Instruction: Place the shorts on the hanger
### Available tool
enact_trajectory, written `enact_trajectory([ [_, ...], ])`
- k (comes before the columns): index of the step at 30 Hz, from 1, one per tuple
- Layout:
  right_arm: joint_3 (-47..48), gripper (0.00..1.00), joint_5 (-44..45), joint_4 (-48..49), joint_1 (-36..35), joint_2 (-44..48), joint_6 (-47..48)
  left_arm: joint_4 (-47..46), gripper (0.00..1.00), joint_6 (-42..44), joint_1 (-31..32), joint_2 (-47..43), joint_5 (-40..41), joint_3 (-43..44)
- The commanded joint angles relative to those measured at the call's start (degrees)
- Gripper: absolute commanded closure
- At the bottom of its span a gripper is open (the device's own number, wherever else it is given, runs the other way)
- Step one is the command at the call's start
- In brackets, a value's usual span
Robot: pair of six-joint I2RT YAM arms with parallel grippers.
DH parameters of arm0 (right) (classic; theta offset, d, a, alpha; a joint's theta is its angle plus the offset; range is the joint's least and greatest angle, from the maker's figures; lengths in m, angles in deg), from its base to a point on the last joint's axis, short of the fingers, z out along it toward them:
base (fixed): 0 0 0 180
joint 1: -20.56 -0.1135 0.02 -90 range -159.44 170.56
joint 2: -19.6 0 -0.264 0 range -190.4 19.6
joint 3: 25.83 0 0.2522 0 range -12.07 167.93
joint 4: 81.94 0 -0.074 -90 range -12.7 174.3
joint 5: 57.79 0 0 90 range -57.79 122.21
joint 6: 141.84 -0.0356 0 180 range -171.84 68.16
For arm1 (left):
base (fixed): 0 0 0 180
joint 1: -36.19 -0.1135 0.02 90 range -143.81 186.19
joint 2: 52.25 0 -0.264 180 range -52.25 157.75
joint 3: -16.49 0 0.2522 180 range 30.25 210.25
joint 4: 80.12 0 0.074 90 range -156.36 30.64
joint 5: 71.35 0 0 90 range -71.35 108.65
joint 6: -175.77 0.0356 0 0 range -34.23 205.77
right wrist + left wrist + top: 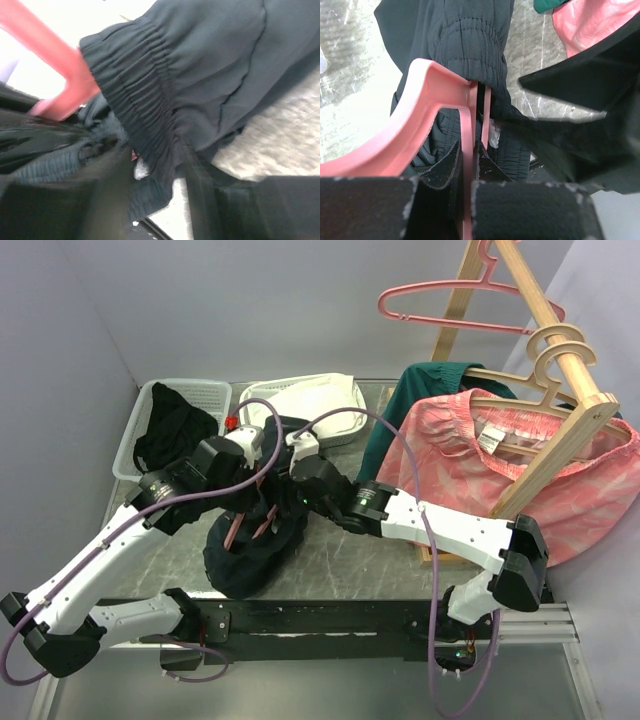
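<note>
- Clamping the hanger (pixel 415 140) over the tabletop (pixel 350 562), the left gripper (pixel 468 170) held its arm under the shorts (pixel 470 40).
- The right gripper (pixel 155 175) was closing on their elastic waistband edge; baskets (pixel 135 435) lined the far side.

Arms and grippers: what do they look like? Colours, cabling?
Both the left arm and right arm: white link shells, black joint housings, a loose purple cable each. The left gripper and right gripper: black flat-faced fingers.

My left arm (pixel 95 560) and right arm (pixel 450 525) both reach forward and bend inward, wrists nearly meeting. My left fingers (pixel 530 210) are pressed almost together. My right fingers (pixel 107 200) stand apart, grip unclear.
</note>
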Motion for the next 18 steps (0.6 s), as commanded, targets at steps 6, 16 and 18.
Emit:
enact_trajectory([
  [6,13.25,0.96,7.82,-8.03,7.49,1.14,-1.23,1.58,0.99,2.96,-0.23,-1.92,-3.61,2.38],
  [16,19.34,0.92,4.13,-11.99,10.84,-2.29,-0.52,0.53,0.99,2.43,-0.14,-4.13,-5.11,6.93],
  [18,19.78,0.79,3.35,-12.69,10.58,-0.97,0.09,0.35,0.99,2.52,-0.14,-3.6,-4.93,8.08],
])
